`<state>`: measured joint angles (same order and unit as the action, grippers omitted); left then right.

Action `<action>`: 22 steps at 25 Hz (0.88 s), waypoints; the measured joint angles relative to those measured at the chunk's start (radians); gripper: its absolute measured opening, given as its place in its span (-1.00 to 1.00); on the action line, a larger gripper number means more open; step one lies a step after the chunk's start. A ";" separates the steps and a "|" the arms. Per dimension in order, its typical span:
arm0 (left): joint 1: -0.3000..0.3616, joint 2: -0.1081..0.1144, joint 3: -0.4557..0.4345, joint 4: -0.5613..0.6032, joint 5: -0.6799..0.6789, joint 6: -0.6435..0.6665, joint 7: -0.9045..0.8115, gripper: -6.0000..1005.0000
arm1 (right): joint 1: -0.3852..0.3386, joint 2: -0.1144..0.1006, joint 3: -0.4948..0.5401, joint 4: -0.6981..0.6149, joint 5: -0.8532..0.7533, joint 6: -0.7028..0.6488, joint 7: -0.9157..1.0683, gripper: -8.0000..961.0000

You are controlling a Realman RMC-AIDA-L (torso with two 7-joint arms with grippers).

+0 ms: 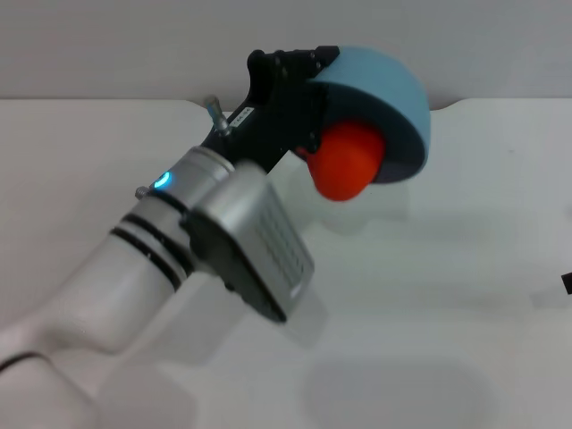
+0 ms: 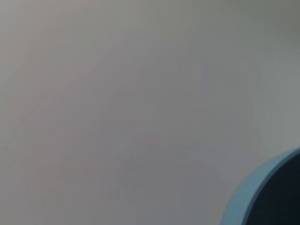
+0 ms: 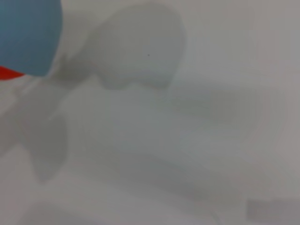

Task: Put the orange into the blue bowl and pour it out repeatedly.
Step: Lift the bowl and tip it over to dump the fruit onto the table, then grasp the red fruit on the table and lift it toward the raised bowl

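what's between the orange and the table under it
Nothing: in the head view the orange hangs at the mouth of the tipped blue bowl, held by the left gripper, above bare table.

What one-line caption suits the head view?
Left tool tips the blue bowl above the white table; the orange spills out.

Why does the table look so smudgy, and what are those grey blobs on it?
Right wrist view: out of focus; the grey blobs are soft shadows on the table. Head view: sharper; the tipped blue bowl and orange cast a faint shadow below.
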<state>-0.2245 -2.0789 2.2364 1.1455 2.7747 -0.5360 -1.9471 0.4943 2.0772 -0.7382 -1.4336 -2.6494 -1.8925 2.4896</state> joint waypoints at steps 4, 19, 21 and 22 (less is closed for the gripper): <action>-0.080 0.000 0.160 -0.160 -0.296 -0.269 0.349 -0.99 | 0.000 0.001 0.002 0.001 0.004 -0.001 -0.001 -0.13; -0.045 0.011 -0.066 0.164 -0.822 0.220 0.398 -0.99 | 0.020 0.000 -0.019 0.016 0.012 0.001 -0.002 -0.12; -0.019 0.012 -0.182 0.249 -0.893 0.416 0.387 -0.99 | 0.021 0.000 -0.021 0.016 0.015 0.002 -0.002 -0.12; -0.010 0.013 -0.241 0.284 -0.921 0.522 0.368 -0.99 | 0.022 0.000 -0.024 0.016 0.019 0.002 -0.002 -0.12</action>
<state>-0.2347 -2.0660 1.9959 1.4298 1.8536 -0.0136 -1.5791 0.5162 2.0769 -0.7623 -1.4174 -2.6306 -1.8903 2.4880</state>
